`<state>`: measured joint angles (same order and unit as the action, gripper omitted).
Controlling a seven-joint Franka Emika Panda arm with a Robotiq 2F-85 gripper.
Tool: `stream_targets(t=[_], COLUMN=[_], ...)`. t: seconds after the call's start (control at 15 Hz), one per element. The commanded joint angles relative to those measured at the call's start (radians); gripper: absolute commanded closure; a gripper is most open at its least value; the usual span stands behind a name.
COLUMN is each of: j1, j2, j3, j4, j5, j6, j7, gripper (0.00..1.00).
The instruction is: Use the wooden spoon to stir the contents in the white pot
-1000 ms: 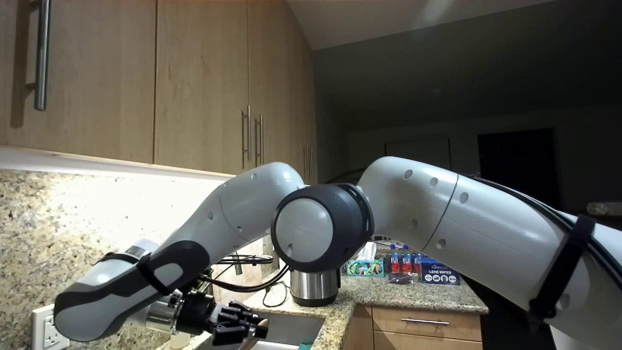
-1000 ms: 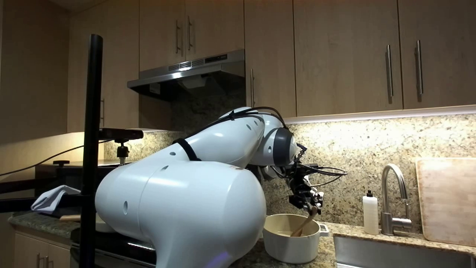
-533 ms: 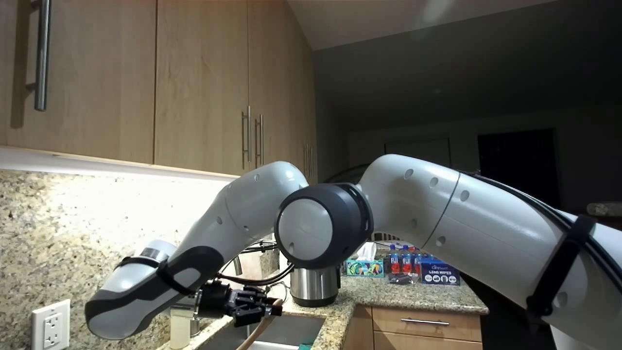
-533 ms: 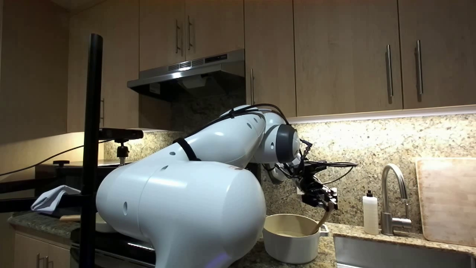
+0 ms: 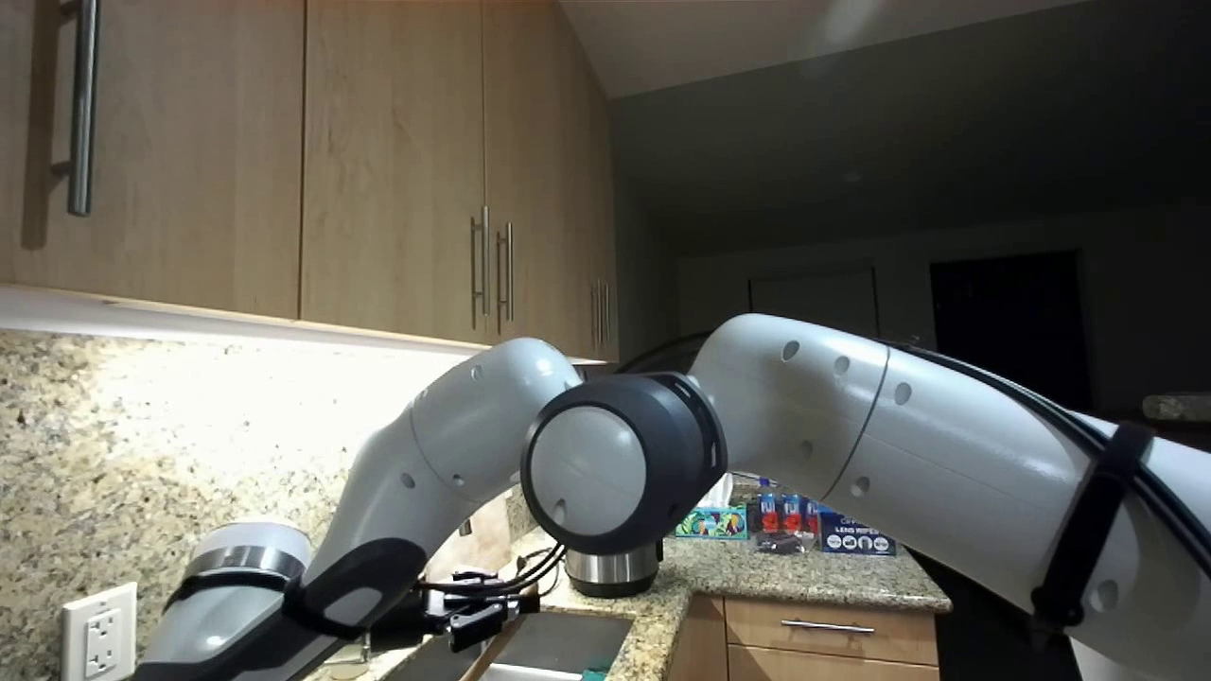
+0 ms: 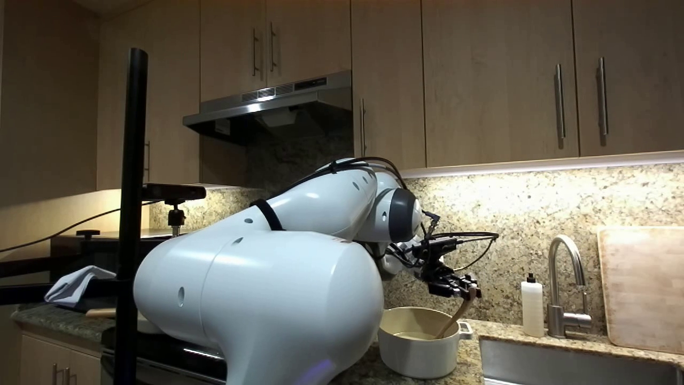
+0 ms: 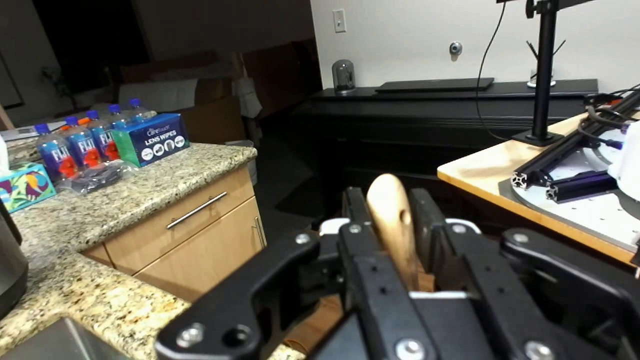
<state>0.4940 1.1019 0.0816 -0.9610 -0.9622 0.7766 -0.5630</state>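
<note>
Wooden spoon (image 6: pixel 458 316) slants into the white pot (image 6: pixel 419 359), its lower end out of sight; the pincer (image 7: pixel 390 200), nearly closed, clamps its handle. The pot stands on the granite surface (image 6: pixel 471 361) beside the edge along the sink (image 6: pixel 539 363), its contents (image 6: pixel 412 336) hard to make out.

Glare on backsplash (image 5: pixel 218 416), dim background

The jaws grip a wooden spoon (image 6: pixel 458 317) slanting down into the white pot (image 6: pixel 419 355) on the worktop (image 6: pixel 471 361), beside a side edge of the sink (image 6: pixel 566 366); a bottle (image 6: pixel 532 307) and a faucet (image 6: pixel 556 315) stand behind its back edge.
</note>
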Motion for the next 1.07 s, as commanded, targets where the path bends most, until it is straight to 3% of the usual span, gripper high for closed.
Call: stream_targets(t=[0.0, 0.4, 0.73, 1.0], j1=[0.017, 0.038, 0.049, 0.006], j2=[0.004, 0.009, 0.073, 0.037], j3=[0.042, 0.073, 0.047, 0.105], j4=[0.003, 0.018, 0.132, 0.169], j5=[-0.037, -0.027, -0.011, 0.093], j6=[-0.023, -0.006, -0.018, 0.048], j7=[-0.047, -0.031, -0.022, -0.002], gripper=[0.91, 0.91, 0.90, 0.90])
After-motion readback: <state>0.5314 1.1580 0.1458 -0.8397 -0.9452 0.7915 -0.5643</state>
